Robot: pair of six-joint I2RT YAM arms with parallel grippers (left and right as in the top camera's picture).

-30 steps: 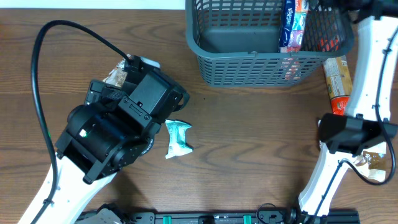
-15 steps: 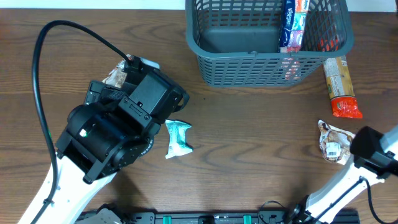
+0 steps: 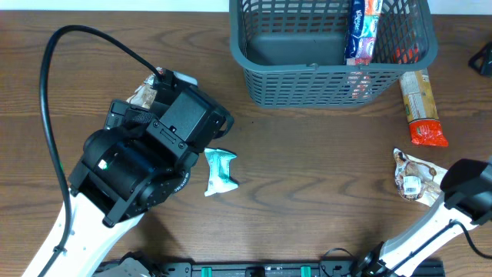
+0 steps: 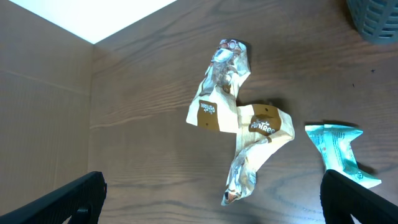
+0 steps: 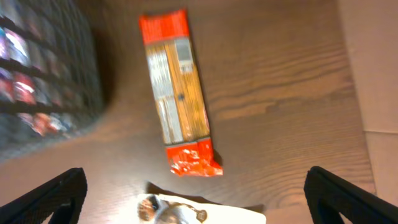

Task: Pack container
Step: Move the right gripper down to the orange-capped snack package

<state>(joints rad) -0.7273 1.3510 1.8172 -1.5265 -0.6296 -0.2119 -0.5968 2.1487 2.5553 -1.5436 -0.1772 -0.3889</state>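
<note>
The dark grey-blue slatted container [image 3: 330, 81] stands at the top centre and holds a blue-red packet [image 3: 361, 31] against its right wall. An orange-tan packet [image 3: 419, 108] and a brown-white packet [image 3: 411, 175] lie to its right on the table. In the right wrist view, my right gripper [image 5: 196, 193] is open and empty, high above the orange-tan packet [image 5: 177, 99]. My left gripper [image 4: 211, 199] is open and empty above two crumpled brown packets [image 4: 239, 130]. A teal packet [image 3: 219, 171] lies beside the left arm.
The left arm's bulky body [image 3: 146, 161] and its black cable cover the left-middle of the table. The right arm's lower link [image 3: 465, 192] is at the bottom right. The container's corner [image 4: 379, 18] shows in the left wrist view.
The right arm has swung off the container's right side toward the table's right edge, uncovering the brown-white packet. The left arm has not moved.
</note>
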